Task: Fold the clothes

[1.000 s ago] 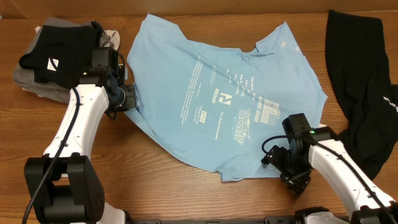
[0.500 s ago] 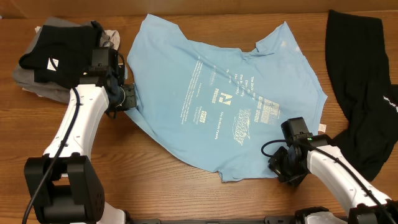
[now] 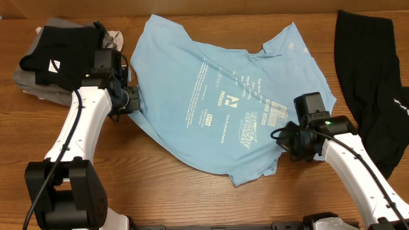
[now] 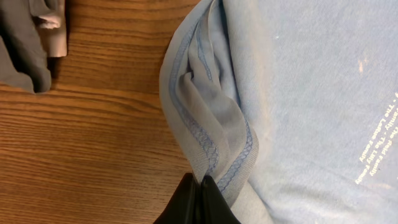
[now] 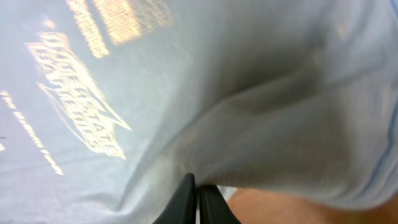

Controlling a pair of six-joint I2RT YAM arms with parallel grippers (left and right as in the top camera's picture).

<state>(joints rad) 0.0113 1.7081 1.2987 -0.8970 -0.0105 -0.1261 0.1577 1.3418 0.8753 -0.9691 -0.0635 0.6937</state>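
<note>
Overhead: the left arm stretched to the edge of the spread light blue T-shirt point(image 3: 236, 96), left gripper point(image 3: 135, 101) there. The right gripper point(image 3: 286, 142) sat at the opposite hem, with a black garment point(image 3: 374, 89) beyond and stacked clothes point(image 3: 51, 61) far left. Left wrist: jaws clamped on the bunched hem. Right wrist: jaws clamped on blue cloth.

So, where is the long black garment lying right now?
In the overhead view, the black garment lies along the far right side of the table, just right of the light blue T-shirt, and it runs out of frame.

Black garment point(image 3: 369, 76): cut off by the overhead view's right edge. T-shirt point(image 3: 172, 76) print: too small to read overhead, blurred in right wrist view.
</note>
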